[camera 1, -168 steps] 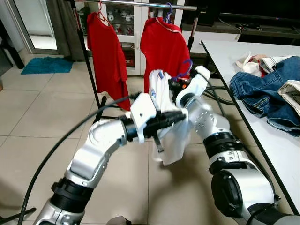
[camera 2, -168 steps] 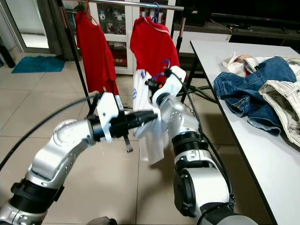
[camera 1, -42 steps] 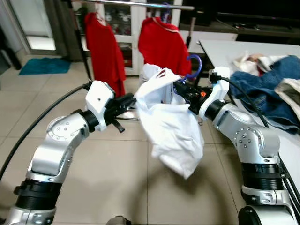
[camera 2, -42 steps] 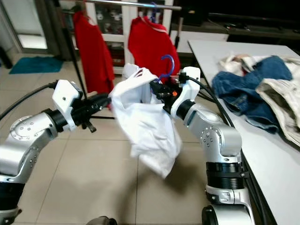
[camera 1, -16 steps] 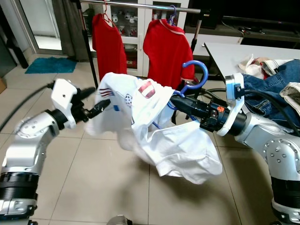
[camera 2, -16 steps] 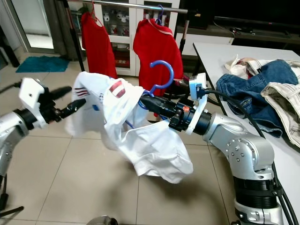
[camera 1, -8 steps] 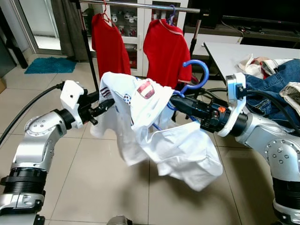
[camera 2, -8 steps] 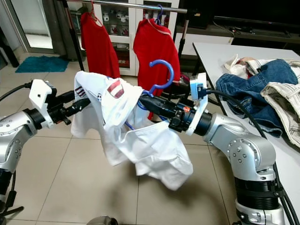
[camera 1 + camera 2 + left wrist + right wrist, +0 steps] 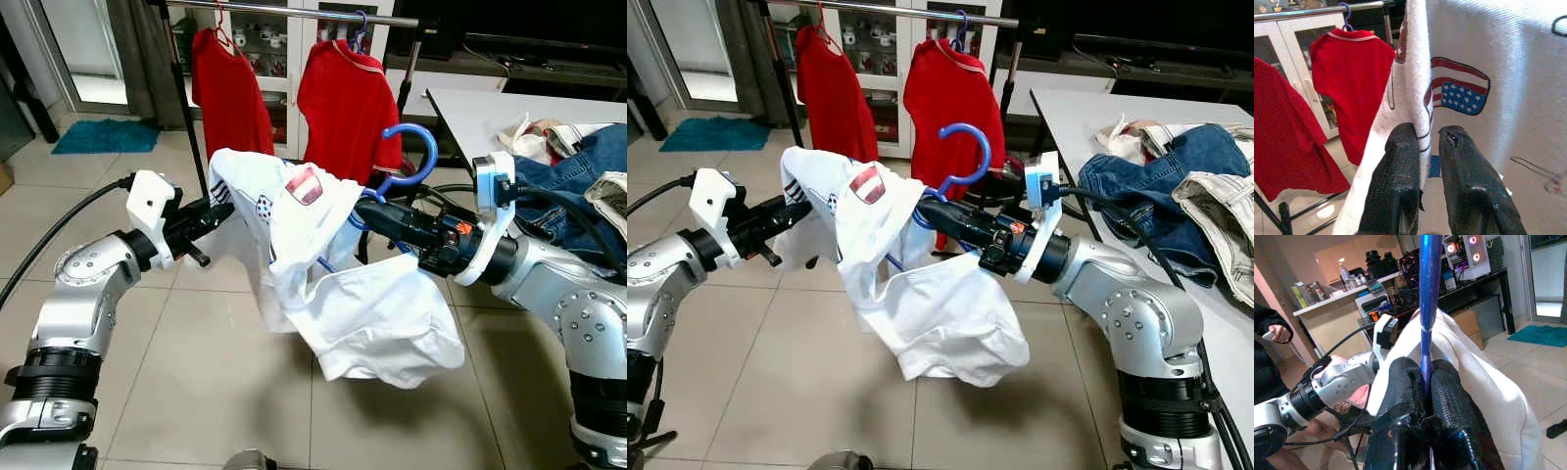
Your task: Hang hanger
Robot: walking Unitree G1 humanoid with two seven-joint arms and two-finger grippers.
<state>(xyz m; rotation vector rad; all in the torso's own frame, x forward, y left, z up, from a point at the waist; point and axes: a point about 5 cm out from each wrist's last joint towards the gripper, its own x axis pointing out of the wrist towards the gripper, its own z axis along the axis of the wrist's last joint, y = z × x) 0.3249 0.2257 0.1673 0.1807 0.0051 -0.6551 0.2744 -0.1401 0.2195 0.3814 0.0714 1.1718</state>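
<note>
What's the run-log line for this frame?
right gripper: shut on blue plastic hanger | left gripper: open around fold of white T-shirt | metal clothes rail: hanger not yet hung

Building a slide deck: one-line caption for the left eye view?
Right gripper holds a blue hanger draped with a white shirt while left gripper is open around a fold of the shirt.

A lived-in home room, as I see it from the head cameras.

I'm looking at beige floor tiles (image 9: 196, 392), a clothes rail (image 9: 294, 12) carrying two red shirts (image 9: 348, 98) on hangers, and behind it a white glass-door cabinet (image 9: 279, 39) with small items on its shelves. A white table (image 9: 1215, 323) on my right holds a heap of jeans (image 9: 1146, 186) and other laundry. A teal mat (image 9: 98, 135) lies by a doorway.
</note>
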